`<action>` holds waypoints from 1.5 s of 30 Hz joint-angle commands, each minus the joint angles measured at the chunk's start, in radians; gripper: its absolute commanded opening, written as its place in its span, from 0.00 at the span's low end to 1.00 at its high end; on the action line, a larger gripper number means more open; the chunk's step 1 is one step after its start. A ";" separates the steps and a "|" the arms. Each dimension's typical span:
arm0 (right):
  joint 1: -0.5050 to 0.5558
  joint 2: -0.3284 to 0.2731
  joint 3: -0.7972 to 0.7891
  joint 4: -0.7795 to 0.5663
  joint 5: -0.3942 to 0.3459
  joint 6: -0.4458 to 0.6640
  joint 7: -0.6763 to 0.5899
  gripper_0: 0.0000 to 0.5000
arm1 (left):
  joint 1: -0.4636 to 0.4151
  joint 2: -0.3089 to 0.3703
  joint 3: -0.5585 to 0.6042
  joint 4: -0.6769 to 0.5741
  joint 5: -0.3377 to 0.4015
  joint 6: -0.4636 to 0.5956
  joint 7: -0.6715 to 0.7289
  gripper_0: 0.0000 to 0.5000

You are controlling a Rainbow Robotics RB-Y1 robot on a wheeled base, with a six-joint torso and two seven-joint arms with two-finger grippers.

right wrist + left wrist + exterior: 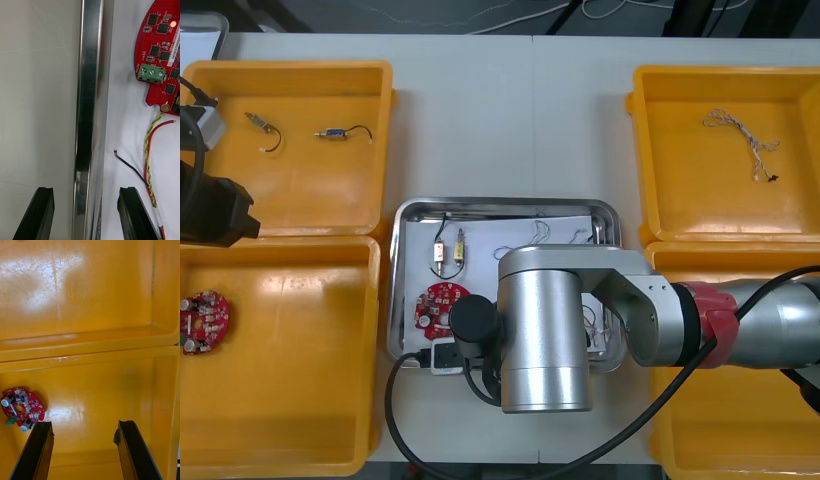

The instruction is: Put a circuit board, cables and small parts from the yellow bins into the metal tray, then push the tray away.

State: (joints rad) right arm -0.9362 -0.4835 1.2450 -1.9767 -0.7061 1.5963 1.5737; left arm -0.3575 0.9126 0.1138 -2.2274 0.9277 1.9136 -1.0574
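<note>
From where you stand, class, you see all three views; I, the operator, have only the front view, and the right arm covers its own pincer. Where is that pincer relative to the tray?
Observer: The right pincer is open, straddling the metal tray at its rim: one finger over the table, the other over the white inside.
Operator: What lies by the inner finger?
Observer: A red and yellow cable, leading to the circuit board, with a thin black cable beside it.
Operator: And the left pincer?
Observer: The left pincer is open over a yellow bin, a second circuit board beside one finger.
</note>
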 commanded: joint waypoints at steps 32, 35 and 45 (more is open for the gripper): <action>0.102 0.080 0.034 0.030 0.172 -0.024 0.042 0.13 | 0.023 0.043 0.032 -0.032 -0.010 0.006 0.020 1.00; 0.099 0.077 0.034 0.030 0.172 -0.025 0.042 0.04 | 0.023 0.043 0.032 -0.032 -0.010 0.006 0.020 1.00; 0.034 0.051 0.034 0.030 0.163 -0.024 0.025 0.04 | 0.023 0.043 0.032 -0.032 -0.010 0.006 0.020 1.00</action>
State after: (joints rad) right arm -0.8567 -0.4340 1.2631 -1.9346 -0.5389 1.5806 1.5746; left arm -0.3574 0.9126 0.1138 -2.2284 0.9272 1.9136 -1.0574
